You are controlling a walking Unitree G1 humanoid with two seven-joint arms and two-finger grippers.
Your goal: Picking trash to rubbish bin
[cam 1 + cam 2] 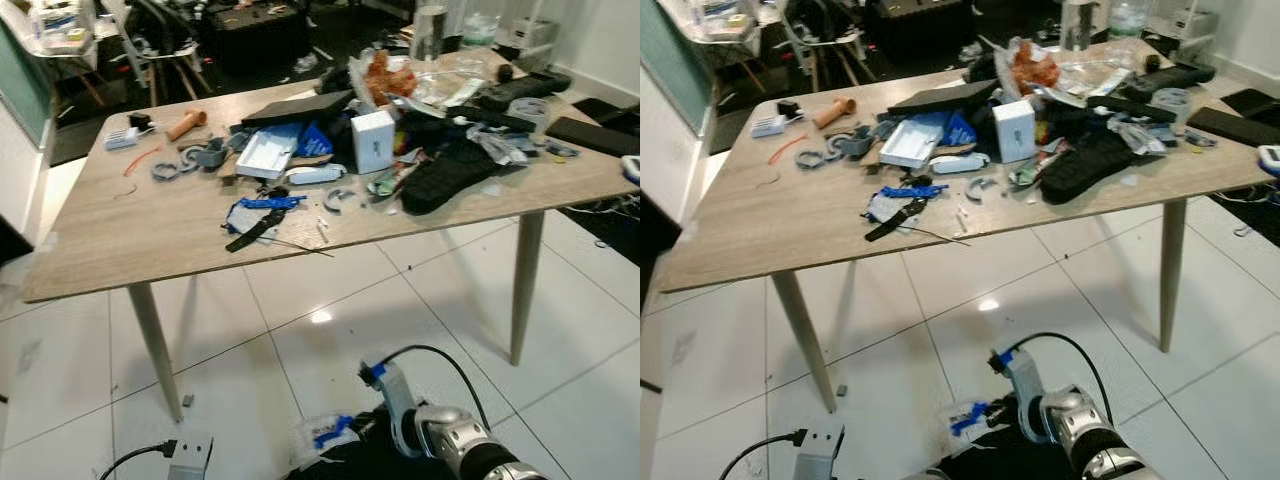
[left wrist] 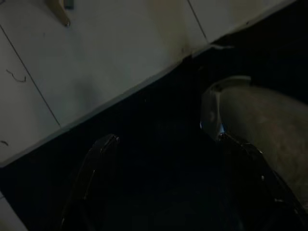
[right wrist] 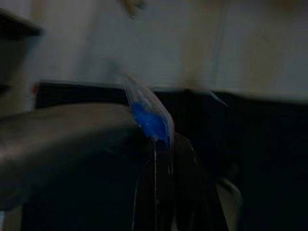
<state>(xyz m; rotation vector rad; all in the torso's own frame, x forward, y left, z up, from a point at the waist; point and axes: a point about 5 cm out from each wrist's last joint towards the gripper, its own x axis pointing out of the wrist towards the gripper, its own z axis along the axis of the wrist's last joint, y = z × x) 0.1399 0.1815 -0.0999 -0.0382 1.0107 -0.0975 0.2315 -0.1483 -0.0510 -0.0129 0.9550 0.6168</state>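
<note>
While white glossy floor tiles [image 1: 330,330] run under the cluttered light-wood table [image 1: 120,240] | right gripper [image 3: 166,159] pinched shut on a clear crinkled plastic wrapper with blue print [image 3: 149,118], low by the floor over something dark, possibly a bag | left gripper [image 2: 163,183] spread open, empty.

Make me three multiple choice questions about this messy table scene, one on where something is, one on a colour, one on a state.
1. Where does the white rectangular box stand?
A. On the floor
B. On the wooden table, amid the clutter
C. On a chair

2. What colour marks the clear plastic wrapper at the right pincer?
A. Blue
B. Red
C. Green

3. How are the left pincer's fingers?
A. Shut on a cup
B. Shut on a cloth
C. Apart, holding nothing

Answers: 1 B, the box stands upright among the clutter on the tabletop. 2 A, a blue patch shows on the wrapper. 3 C, a dark gap separates the two fingers.
</note>
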